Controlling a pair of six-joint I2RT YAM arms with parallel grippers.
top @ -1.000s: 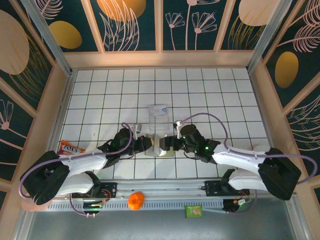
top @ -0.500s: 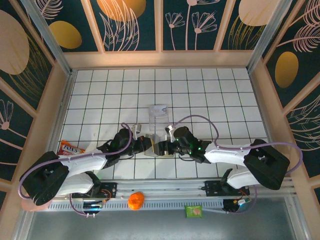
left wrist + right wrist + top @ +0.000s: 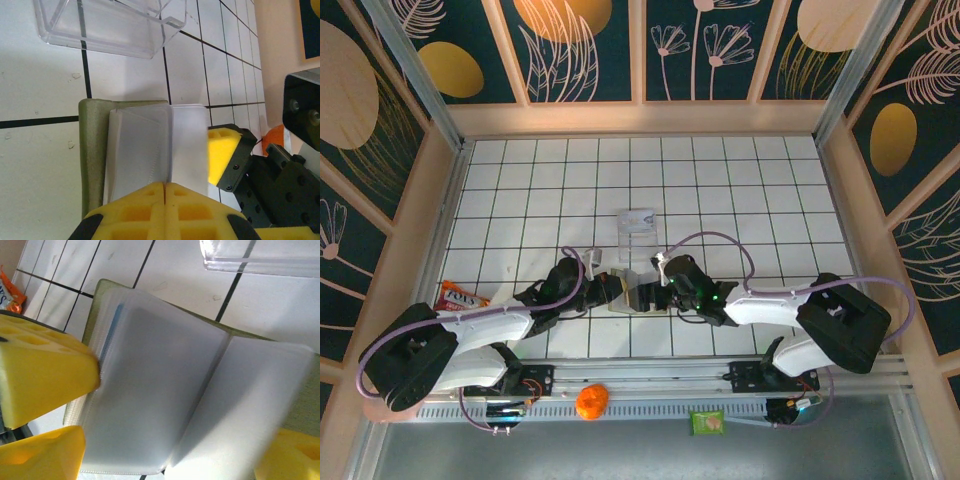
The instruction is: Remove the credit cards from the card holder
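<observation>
One card holder [image 3: 93,150] is held open above the tabletop [image 3: 35,165]. Left fingers [image 3: 130,212] are closed, right fingers [image 3: 42,365] spread wide.

Seen from above, the light is bright and even and seems to fall from overhead. The white tiled table [image 3: 520,180] has almost no glare, the arms throw only short soft shadows, and the straight posts at the borders lean a little because of the wide lens. In the left wrist view the tiles and the clear box [image 3: 110,25] are sharp, with small bright reflections on its edges, but the yellow pads [image 3: 130,215] close to the lens are soft. The right wrist view is the least clear: the card holder [image 3: 150,390] looks milky, washed out and blurred, mostly at the right side.
</observation>
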